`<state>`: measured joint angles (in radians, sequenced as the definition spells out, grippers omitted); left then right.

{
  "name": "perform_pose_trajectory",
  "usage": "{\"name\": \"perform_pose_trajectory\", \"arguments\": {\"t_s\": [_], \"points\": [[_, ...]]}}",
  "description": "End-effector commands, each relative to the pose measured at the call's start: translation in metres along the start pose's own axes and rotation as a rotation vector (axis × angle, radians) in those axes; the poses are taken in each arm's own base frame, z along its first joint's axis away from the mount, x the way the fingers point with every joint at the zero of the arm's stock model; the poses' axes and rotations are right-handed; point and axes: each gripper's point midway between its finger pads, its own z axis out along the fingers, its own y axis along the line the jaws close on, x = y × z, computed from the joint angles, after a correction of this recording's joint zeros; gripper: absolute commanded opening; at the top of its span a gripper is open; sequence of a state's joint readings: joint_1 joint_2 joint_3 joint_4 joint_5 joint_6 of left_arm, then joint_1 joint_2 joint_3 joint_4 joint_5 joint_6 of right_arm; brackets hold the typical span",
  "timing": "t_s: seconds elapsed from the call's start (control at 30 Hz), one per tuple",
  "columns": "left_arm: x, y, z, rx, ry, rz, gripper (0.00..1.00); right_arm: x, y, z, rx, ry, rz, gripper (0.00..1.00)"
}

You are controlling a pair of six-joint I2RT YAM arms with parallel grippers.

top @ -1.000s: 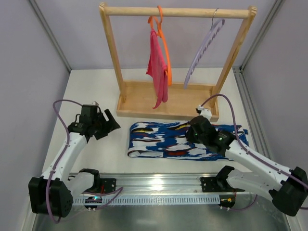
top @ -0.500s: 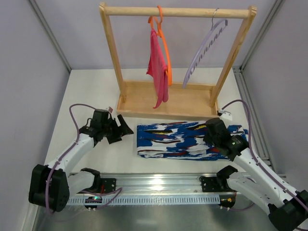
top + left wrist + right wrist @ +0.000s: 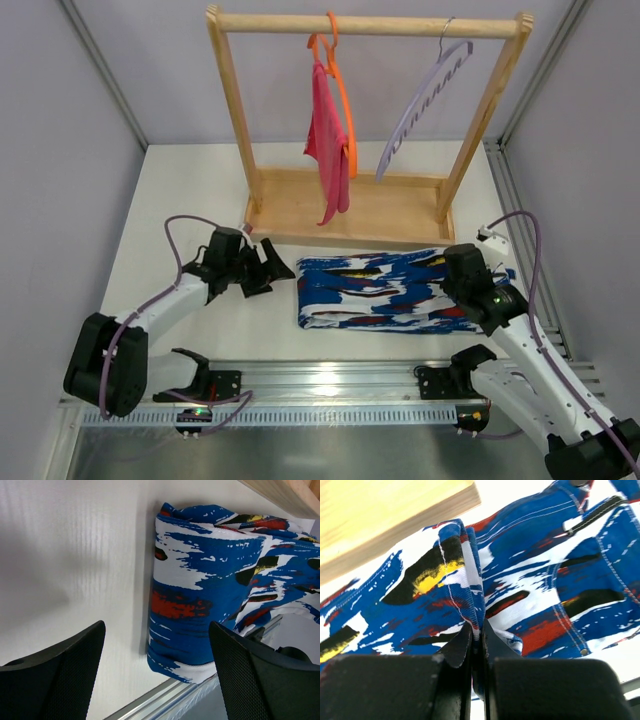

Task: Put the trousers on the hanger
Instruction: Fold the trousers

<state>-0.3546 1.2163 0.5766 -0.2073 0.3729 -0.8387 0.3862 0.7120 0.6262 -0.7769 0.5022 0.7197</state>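
1. Aluminium rail (image 3: pixel 330 378) along the near edge of the table, carrying both arm bases.
2. White table (image 3: pixel 190 190); the trousers (image 3: pixel 380 290) lie folded across it, just in front of the rack.
3. At the trousers' right end, the right gripper (image 3: pixel 476 630) is clenched on a raised ridge of cloth. At their left end, the left gripper (image 3: pixel 272 272) is spread wide, holding nothing.
4. Wooden rack (image 3: pixel 345 212); the lilac hanger (image 3: pixel 420 100) hangs from the top bar at right, with the pink cloth (image 3: pixel 326 140) on an orange hanger (image 3: pixel 347 110) near the middle.
5. Plain pale walls (image 3: pixel 60 120) on three sides.

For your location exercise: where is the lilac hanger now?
Top view: the hanger hangs empty from the wooden rail, far right, beside the orange hanger with pink cloth.
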Motion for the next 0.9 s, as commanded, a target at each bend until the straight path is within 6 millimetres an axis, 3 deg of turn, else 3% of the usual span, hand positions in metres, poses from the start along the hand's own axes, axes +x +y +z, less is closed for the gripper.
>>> {"name": "perform_pose_trajectory", "arguments": {"t_s": [0.0, 0.17, 0.27, 0.5, 0.67, 0.77, 0.87], "points": [[-0.005, -0.024, 0.007, 0.100, -0.013, 0.023, 0.84, -0.034, -0.005, -0.005, 0.041, -0.107, 0.096, 0.04], [0.004, -0.045, 0.016, 0.145, 0.007, 0.055, 0.84, -0.040, -0.022, -0.002, 0.109, -0.121, 0.168, 0.04], [0.010, -0.048, 0.025, 0.130, 0.028, 0.066, 0.84, -0.043, -0.033, 0.000, 0.143, -0.132, 0.225, 0.04], [0.020, -0.036, 0.039, 0.072, 0.051, 0.062, 0.85, -0.050, -0.047, -0.003, 0.166, -0.170, 0.271, 0.04], [0.024, -0.042, 0.048, 0.099, 0.064, 0.050, 0.84, -0.045, -0.035, 0.001, 0.096, -0.148, 0.244, 0.04], [0.028, -0.049, 0.053, 0.133, 0.086, 0.030, 0.82, -0.034, -0.015, 0.010, -0.002, -0.081, 0.195, 0.04], [0.031, -0.053, 0.059, 0.158, 0.108, 0.004, 0.71, -0.019, -0.002, 0.016, -0.059, -0.011, 0.178, 0.04]]}}
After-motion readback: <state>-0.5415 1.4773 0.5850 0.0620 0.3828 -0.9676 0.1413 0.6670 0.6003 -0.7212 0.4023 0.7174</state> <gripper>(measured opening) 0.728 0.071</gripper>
